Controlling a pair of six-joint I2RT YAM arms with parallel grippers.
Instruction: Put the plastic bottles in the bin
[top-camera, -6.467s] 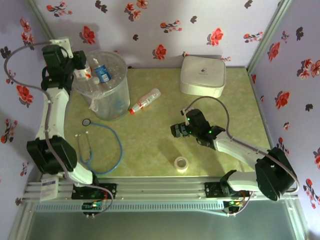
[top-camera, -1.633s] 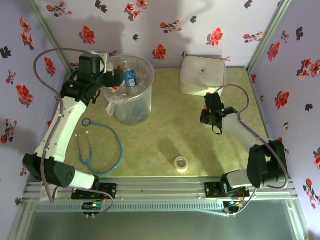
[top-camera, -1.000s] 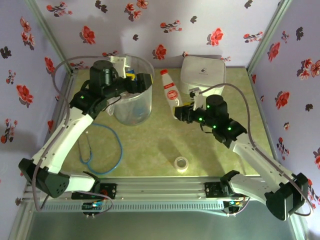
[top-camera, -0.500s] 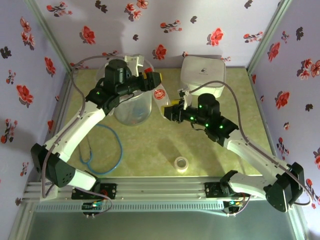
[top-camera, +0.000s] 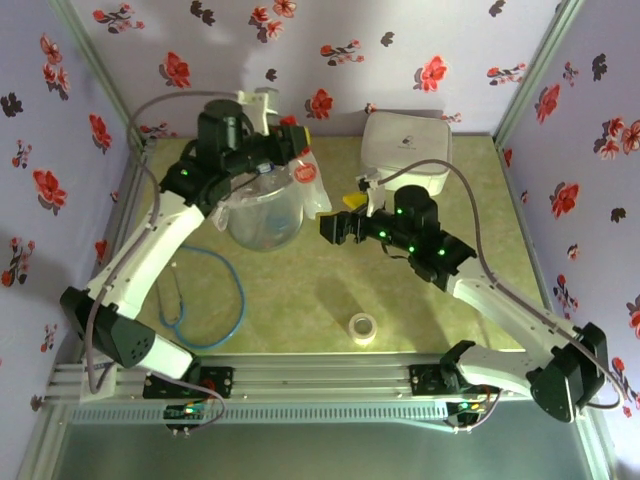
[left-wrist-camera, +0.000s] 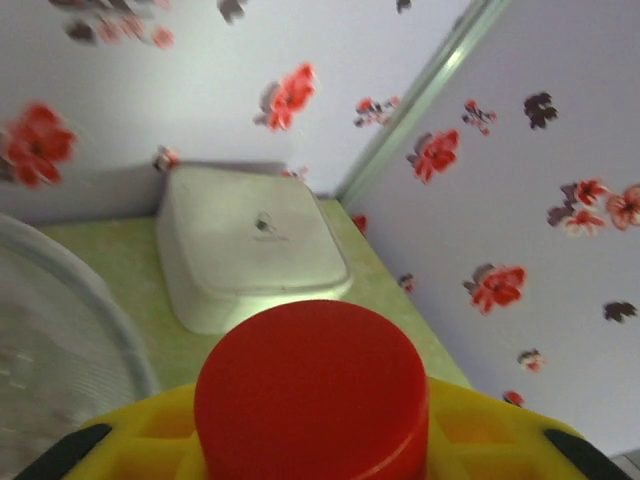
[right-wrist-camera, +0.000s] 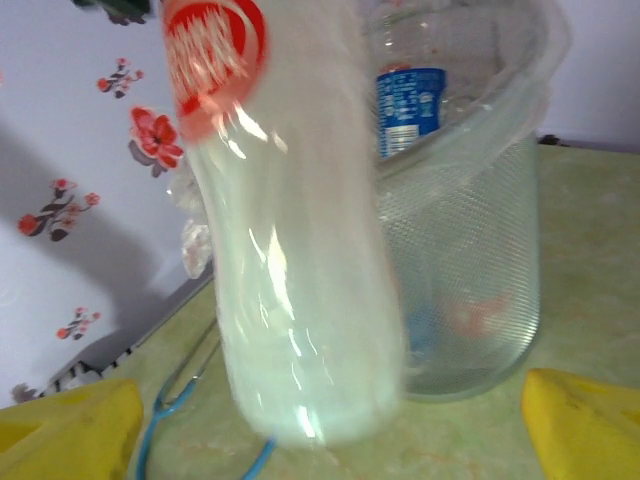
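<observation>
Left gripper (top-camera: 288, 143) clamps a clear red-labelled plastic bottle (right-wrist-camera: 290, 250) by its red cap (left-wrist-camera: 310, 385) beside the large clear far-left-corner bin (top-camera: 262, 215). The right gripper (top-camera: 338, 215) gapes wide, apparently handing it over.

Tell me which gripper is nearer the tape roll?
Right. The right gripper hovers beyond the tape roll; the left gripper, holding a bottle, is farther back by the bin.
</observation>
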